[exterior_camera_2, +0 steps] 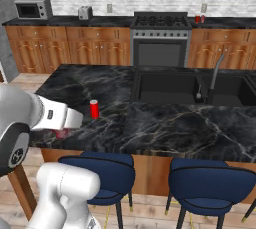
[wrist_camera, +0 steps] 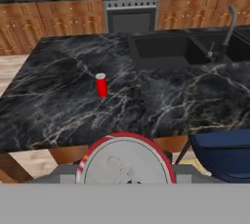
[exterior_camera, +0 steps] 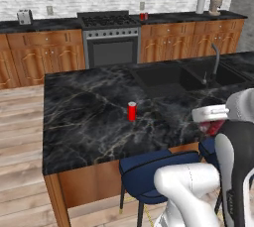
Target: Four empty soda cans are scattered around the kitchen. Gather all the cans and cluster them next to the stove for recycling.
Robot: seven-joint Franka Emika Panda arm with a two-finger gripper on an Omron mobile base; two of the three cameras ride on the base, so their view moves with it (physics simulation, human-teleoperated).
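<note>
the gripper (wrist_camera: 126, 176) has its fingers closed around a red soda can (wrist_camera: 126, 162), held near the island counter's (exterior_camera: 84, 122) front edge. another red can (exterior_camera: 131, 111) stands upright on that counter. two more cans (exterior_camera: 144, 16) sit just right of the stove (exterior_camera: 110, 37).

A bright red soda can (exterior_camera: 131, 111) stands on black, white-veined marble island counter (exterior_camera: 84, 117); blue stools (exterior_camera_2: 210, 183), brown cabinets (exterior_camera: 44, 55).

No readable text, label, brand or number shows on anything in these views.
</note>
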